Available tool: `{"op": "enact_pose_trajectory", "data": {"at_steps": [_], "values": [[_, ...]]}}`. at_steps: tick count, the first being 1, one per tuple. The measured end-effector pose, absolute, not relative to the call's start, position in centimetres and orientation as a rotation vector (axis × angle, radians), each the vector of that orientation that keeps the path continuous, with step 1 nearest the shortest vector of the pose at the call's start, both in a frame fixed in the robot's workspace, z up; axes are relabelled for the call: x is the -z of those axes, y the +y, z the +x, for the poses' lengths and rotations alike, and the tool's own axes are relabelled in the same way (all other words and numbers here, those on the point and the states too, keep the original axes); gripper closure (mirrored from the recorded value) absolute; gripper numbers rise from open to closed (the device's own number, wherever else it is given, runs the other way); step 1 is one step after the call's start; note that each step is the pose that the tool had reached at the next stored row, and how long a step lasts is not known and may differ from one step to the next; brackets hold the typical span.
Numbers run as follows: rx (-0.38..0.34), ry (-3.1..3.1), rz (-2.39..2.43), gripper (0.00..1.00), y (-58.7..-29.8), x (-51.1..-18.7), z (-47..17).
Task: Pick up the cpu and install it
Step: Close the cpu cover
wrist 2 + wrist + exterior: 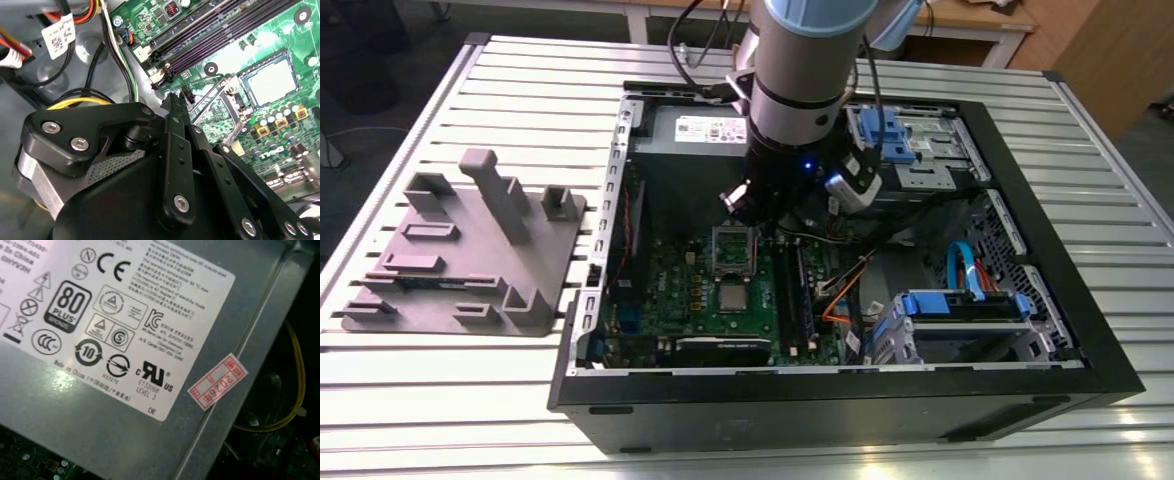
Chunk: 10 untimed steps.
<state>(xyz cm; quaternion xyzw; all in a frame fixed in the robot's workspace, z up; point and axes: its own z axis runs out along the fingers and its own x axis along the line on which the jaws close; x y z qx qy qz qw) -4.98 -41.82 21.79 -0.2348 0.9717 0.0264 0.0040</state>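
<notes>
One cpu lies on one green motherboard, one end effector near

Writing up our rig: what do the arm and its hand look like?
The arm is a thick silver-grey tube with a pale blue joint cap and black cables alongside. The hand is black, jointed bars with silver screws.

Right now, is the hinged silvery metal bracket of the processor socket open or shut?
Open. The hinged silvery metal bracket stands swung off the small square silvery chip, whose top lies bare.
</notes>
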Motion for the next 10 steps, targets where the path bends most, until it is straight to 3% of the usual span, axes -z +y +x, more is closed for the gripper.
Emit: {"op": "enact_pose_trajectory", "data": {"at_steps": [10], "values": [[-0.084,3.009,-0.879,0.9,-41.85,-22.1,-5.02]]}}
